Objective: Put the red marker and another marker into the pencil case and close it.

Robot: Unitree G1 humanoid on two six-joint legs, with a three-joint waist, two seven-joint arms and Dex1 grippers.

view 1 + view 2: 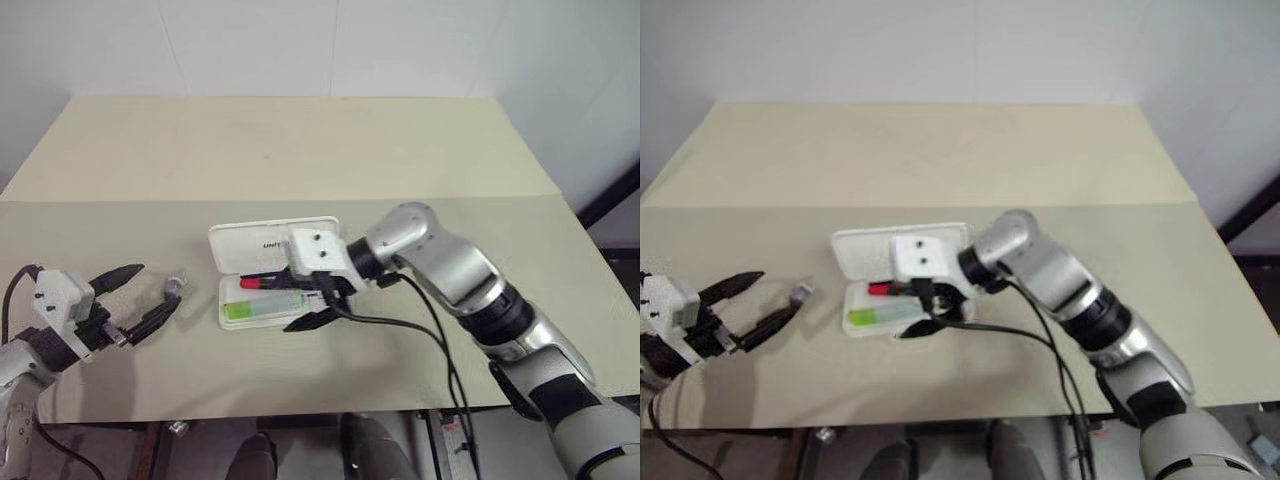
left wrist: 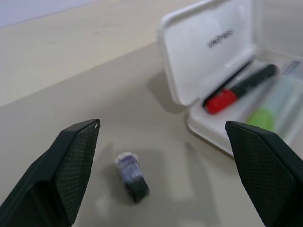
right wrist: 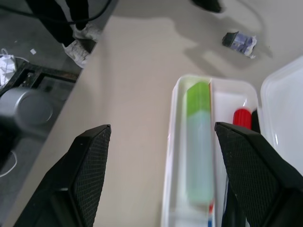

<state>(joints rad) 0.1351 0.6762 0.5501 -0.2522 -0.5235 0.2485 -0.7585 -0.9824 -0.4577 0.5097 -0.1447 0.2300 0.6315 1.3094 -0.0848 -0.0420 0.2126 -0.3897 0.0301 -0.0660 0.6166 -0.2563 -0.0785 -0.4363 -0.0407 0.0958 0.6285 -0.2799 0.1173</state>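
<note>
On the counter (image 1: pixel 300 150) the pencil case (image 1: pixel 275 245) lies open with the red marker (image 2: pixel 239 89) and a green marker (image 3: pixel 199 142) inside, so, both empty grippers, right (image 1: pixel 318 300) and left (image 1: pixel 140 295), being spread, closing the lid seems next.

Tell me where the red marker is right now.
The red marker lies inside the open pencil case, in its tray beside a green-capped marker, mid-table. The right gripper hangs open just over the tray.
</note>
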